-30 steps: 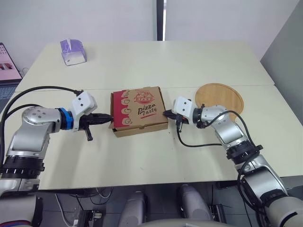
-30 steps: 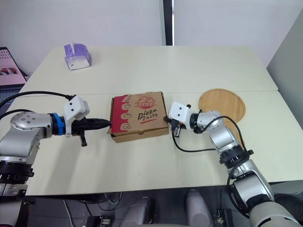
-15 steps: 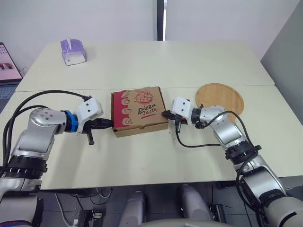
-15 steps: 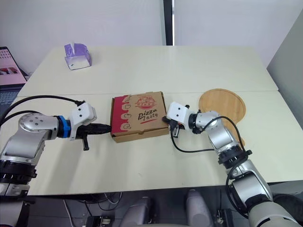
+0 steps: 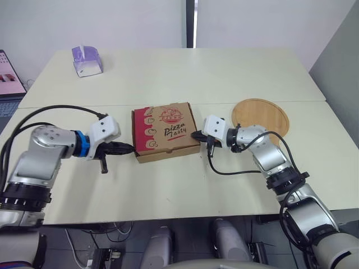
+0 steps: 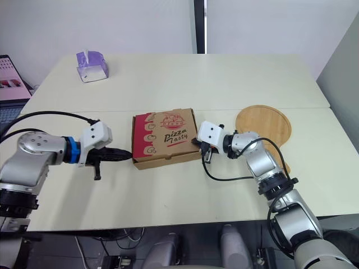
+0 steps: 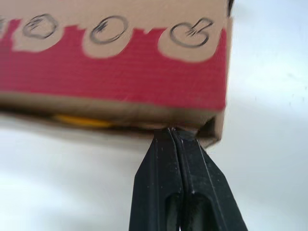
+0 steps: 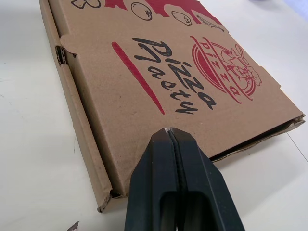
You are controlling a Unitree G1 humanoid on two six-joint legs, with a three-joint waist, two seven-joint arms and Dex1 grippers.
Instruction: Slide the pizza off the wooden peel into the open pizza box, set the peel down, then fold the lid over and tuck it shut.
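Brown cardboard pizza box [image 5: 164,130], red-printed lid folded down, sits between both tips. Left pincer [image 5: 129,148] pinched shut and empty, tip at the untucked side flap. Right pincer [image 5: 196,135] the same at the opposite edge. Round wooden peel [image 5: 261,115] lies behind it. Best to press inward evenly from both sides, or the box will likely skid.

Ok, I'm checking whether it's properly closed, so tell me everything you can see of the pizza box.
The pizza box is brown corrugated cardboard, its lid printed with a red band of drawn toppings, a round red logo and black "Pizza Tasty" lettering. It lies flat on the table, lid down, though a dark slit shows under one lid edge. The shut left gripper meets its left side, the shut right gripper its right.
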